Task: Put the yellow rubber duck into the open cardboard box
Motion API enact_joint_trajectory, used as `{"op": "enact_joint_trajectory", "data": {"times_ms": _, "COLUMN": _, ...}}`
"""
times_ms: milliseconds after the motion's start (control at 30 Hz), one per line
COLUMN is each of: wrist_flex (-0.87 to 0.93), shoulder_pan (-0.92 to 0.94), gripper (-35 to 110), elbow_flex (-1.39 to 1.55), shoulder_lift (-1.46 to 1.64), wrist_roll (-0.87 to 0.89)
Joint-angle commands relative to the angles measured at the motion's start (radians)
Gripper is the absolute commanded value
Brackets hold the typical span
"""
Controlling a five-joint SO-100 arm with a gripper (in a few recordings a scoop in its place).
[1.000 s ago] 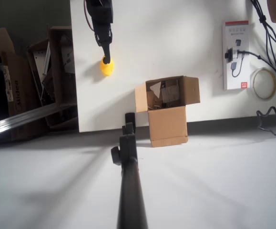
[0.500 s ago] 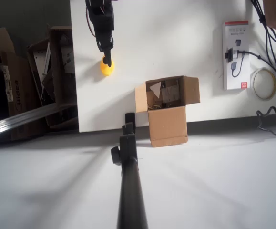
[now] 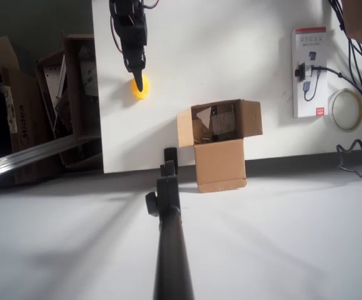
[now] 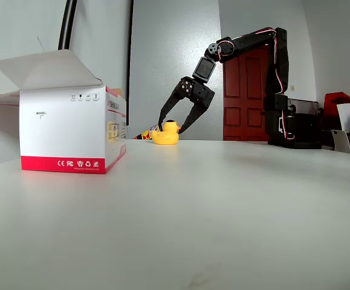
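White flat bench (image 3: 231, 56) holds everything. The black robot arm (image 4: 271, 66) reaches down from the far end of it. In the overhead view, the open brown cardboard box (image 3: 218, 147) stands at the near edge of the bench, flaps up, apart from the duck. A white-and-red flat package (image 3: 310, 72) lies to the right in that view. The black end effector (image 4: 178, 128) is partly open, one finger on each side of the small yellow rubber duck (image 4: 165, 134). It holds nothing. The duck sits on the bench, up and left of the box in the overhead view (image 3: 140, 89).
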Motion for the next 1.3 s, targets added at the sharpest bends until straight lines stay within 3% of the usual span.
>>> {"op": "enact_joint_trajectory", "data": {"times_ms": 0, "wrist_flex": -0.014, "shoulder_pan": 0.015, "gripper": 20, "elbow_flex": -0.041, "shoulder_lift": 0.003, "wrist_roll": 0.002}}
{"op": "enact_joint_trajectory", "data": {"times_ms": 733, "wrist_flex": 0.021, "shoulder_pan": -0.011, "gripper": 7, "elbow_flex": -0.043, "shoulder_lift": 0.086, "wrist_roll": 0.006}}
{"op": "enact_joint_trajectory", "data": {"times_ms": 1267, "wrist_flex": 0.253, "shoulder_pan": -0.207, "gripper": 4, "elbow_flex": -0.325, "shoulder_lift": 0.199, "wrist_roll": 0.02}}
